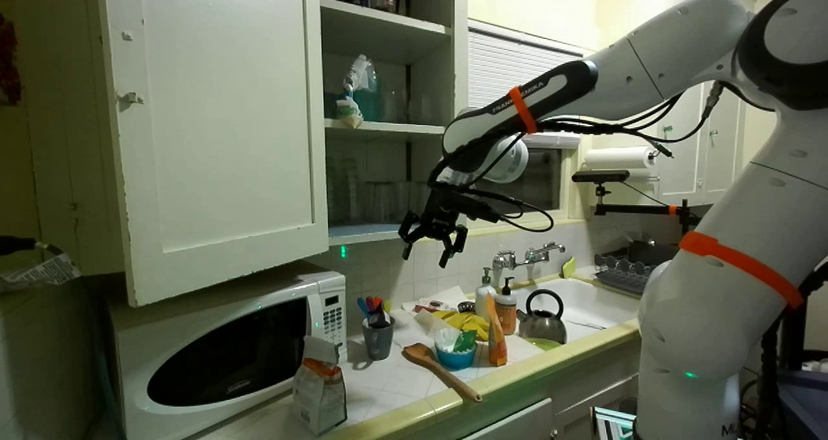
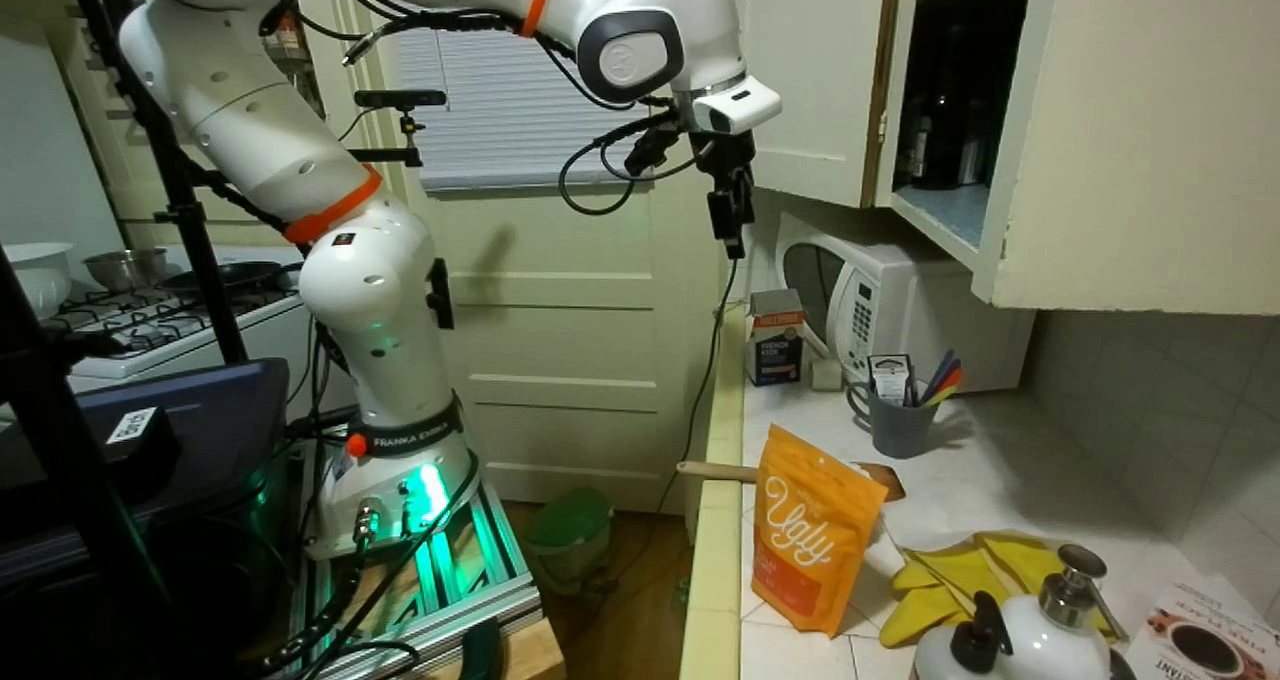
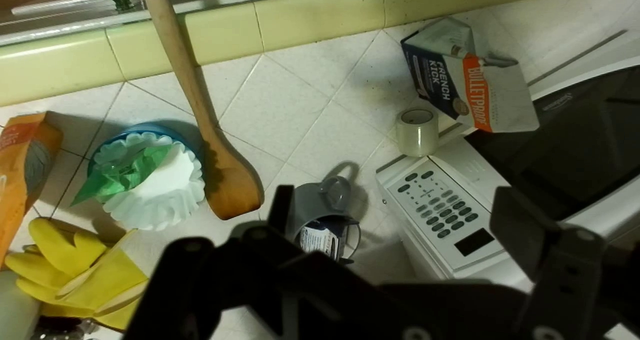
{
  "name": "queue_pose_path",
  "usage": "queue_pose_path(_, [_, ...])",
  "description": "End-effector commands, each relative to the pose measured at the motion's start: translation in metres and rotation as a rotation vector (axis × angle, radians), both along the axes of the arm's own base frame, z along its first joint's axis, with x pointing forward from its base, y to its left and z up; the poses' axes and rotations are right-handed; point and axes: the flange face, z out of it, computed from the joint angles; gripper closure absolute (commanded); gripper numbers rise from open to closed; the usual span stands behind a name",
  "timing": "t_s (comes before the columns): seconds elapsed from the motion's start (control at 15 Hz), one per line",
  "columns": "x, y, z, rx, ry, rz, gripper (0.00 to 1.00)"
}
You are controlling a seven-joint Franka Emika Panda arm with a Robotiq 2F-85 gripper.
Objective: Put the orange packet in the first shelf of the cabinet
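I hold the gripper [image 1: 425, 256] in mid-air, higher than the white-tiled counter [image 3: 300, 95], its fingers [image 3: 520, 227] spread wide and aimed down. In an exterior view, the front edge of the first shelf [image 1: 362, 233], lowest board of the white cabinet [image 1: 460, 52], appears just beside one finger; how much depth parts them I cannot tell. The cabinet's panelled door [image 1: 220, 123] stands swung out, its lower edge above the white microwave [image 1: 226, 356]. Lower down, my wrist view takes in a grey mug [image 3: 317, 197], then a stretch of white tile between the tape roll [image 3: 416, 136] and the wooden spatula [image 3: 216, 142], whose handle crosses the counter's yellow edge [image 3: 320, 22]. Past the spatula sits a blue bowl [image 1: 455, 360]. Farther along, lower than the fingers and well apart from them, the orange packet [image 2: 815, 535] stands upright on the counter, a strip of tile between it and the bowl, with yellow gloves [image 3: 80, 275] near it. My wrist view catches the packet only at its left margin, cut off by the frame; in an exterior view its front, lettered "Ugly", shows whole. Beyond it in an exterior view are the kettle [image 1: 543, 327] and the sink [image 1: 598, 301].
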Motion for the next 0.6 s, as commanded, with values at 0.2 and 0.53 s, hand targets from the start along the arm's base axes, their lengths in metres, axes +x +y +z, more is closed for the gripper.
queue_pose_path(0.2, [0.000,0.000,0.001,0.000,0.000,-0.002,0.00])
queue_pose_path(0.53, [0.011,-0.025,-0.001,-0.032,-0.030,-0.293,0.00])
